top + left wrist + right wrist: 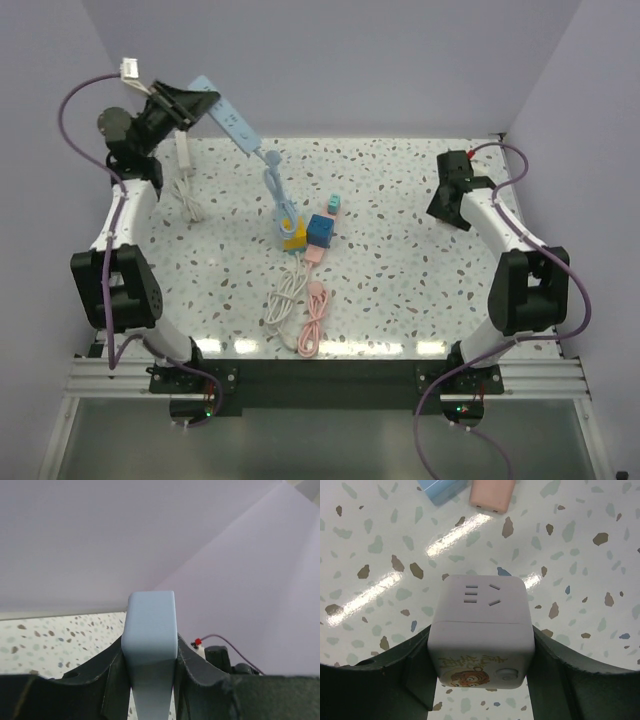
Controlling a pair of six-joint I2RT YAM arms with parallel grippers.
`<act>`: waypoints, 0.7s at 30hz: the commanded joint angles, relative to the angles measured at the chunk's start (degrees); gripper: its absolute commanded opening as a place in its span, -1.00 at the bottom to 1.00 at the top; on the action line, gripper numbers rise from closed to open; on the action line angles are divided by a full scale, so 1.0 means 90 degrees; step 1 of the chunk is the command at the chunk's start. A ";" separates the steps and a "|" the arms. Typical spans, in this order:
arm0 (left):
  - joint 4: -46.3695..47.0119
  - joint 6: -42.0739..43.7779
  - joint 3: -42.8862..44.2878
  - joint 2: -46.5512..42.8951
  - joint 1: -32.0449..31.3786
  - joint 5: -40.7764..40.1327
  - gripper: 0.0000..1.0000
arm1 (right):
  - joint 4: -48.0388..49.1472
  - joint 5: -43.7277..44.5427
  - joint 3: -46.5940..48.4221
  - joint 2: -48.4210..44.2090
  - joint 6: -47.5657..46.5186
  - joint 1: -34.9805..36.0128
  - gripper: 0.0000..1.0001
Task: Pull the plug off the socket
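- Your left gripper (pixel 190 100) is clamped on the far end of the long light blue plastic power strip (pixel 228 115). It holds the strip high and tilted over the far left of the speckled terrazzo table (pixel 420 290). The hold is at the very tip, so a hard tug may twist the strip out of the fingers.
- The strip's blue cable (pixel 274 190) runs down to the middle of the table. There it hangs in front of the small yellow cube adapter (pixel 293 238), which touches a blue cube adapter (pixel 322 230). I judge the plug is not seated there.
- Nothing pins that cluster. A lift from here should take the strip and its cable away and leave the cubes in place.
- Your right gripper (pixel 481 652) is closed on a white cube socket with a cartoon sticker (pixel 482 615), at the right and well apart from the cluster. The cube is held clear of the table. With those fingers full, you have nothing free to brace the yellow cube.
- The pink plug (pixel 315 254), its looped pink cable (pixel 312 325) and the looped white cable (pixel 285 298) lie just on the near side of the cubes. A dragged cable may snag and tangle them.
- Pulling at a slant may bend the pins or jam the plug, so draw in line with the socket face.
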 commanded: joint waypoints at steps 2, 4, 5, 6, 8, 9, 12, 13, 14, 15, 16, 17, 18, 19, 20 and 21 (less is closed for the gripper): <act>-0.0675 -0.0212 0.0463 -0.0120 0.1154 0.0463 -1.00 | 0.0319 0.0243 0.0239 -0.0083 0.0086 -0.0085 -1.00; -0.2538 0.1594 0.1542 0.0094 0.1254 0.0220 -1.00 | 0.0378 0.0223 0.0249 0.0014 0.0057 -0.0076 -1.00; -0.4152 0.2108 0.1907 0.0231 0.1264 -0.0149 -1.00 | 0.0388 0.0194 0.0278 0.0063 0.0047 -0.0095 -1.00; -0.4893 0.2558 0.2268 0.0580 0.1255 -0.0365 -1.00 | 0.0378 0.0194 0.0307 0.0121 0.0047 -0.0095 -1.00; -0.6201 0.3446 0.3022 0.0934 0.1254 -0.0659 -1.00 | 0.0378 0.0175 0.0366 0.0296 0.0067 -0.0115 -1.00; -0.6615 0.3703 0.3236 0.1293 0.1254 -0.1047 -1.00 | 0.0397 0.0194 0.0424 0.0346 0.0096 -0.0124 -1.00; -0.7379 0.4368 0.3570 0.1831 0.1254 -0.1607 -1.00 | 0.0369 0.0281 0.0580 0.0629 0.0183 -0.0173 -1.00; -0.7535 0.4640 0.3648 0.1979 0.1245 -0.1724 -1.00 | 0.0330 0.0311 0.0629 0.0707 0.0213 -0.0212 -1.00; -0.7875 0.4759 0.3765 0.2135 0.1225 -0.1938 -1.00 | 0.0310 0.0321 0.0726 0.0843 0.0242 -0.0232 -1.00; -0.7956 0.4866 0.3814 0.2359 0.1225 -0.2075 -1.00 | 0.0310 0.0302 0.0766 0.0912 0.0262 -0.0251 -1.00; -0.7986 0.5041 0.3824 0.2448 0.1215 -0.2231 -1.00 | 0.0310 0.0311 0.0815 0.0981 0.0262 -0.0280 -1.00; -0.8073 0.5111 0.3844 0.2536 0.1225 -0.2397 -1.00 | 0.0290 0.0340 0.0960 0.1059 0.0272 -0.0290 -1.00; -0.8113 0.5169 0.3883 0.2730 0.1215 -0.2466 -1.00 | 0.0242 0.0399 0.1049 0.1253 0.0311 -0.0319 -1.00; -0.8181 0.5286 0.3912 0.2819 0.1215 -0.2544 -1.00 | 0.0203 0.0428 0.1127 0.1342 0.0321 -0.0349 -1.00; -0.8172 0.5326 0.3922 0.2956 0.1215 -0.2651 -1.00 | 0.0193 0.0477 0.1282 0.1449 0.0321 -0.0368 -1.00; -0.8152 0.5365 0.3922 0.3034 0.1215 -0.2701 -1.00 | 0.0183 0.0487 0.1361 0.1614 0.0350 -0.0417 -1.00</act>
